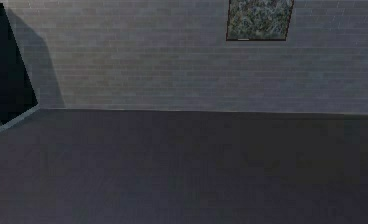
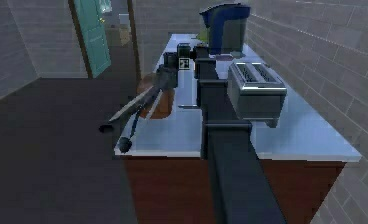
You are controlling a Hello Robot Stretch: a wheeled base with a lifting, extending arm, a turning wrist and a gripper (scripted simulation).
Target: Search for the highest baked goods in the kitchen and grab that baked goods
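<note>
So the dark blue tub-shaped container (image 2: pixel 224 20) sat at the top middle of the arm side view, on the far end of the pale blue countertop (image 2: pixel 302 140); couldn't see what was in it. Just below it stood a silver box-shaped metal toaster (image 2: pixel 254 88). The dark square arm bar (image 2: pixel 232 170) cut up the middle, blocking part of the counter. The gripper (image 2: pixel 114 123) reached towards the centre left, and honestly I couldn't tell whether its thin fingers (image 2: pixel 132 110) had hold of anything. Couldn't make out the baked goods anywhere. A teal door (image 2: pixel 92 30) was in the upper left. The forward view had a grey brick wall (image 1: pixel 142 60) with a framed picture (image 1: pixel 260 20) in the upper right.
</note>
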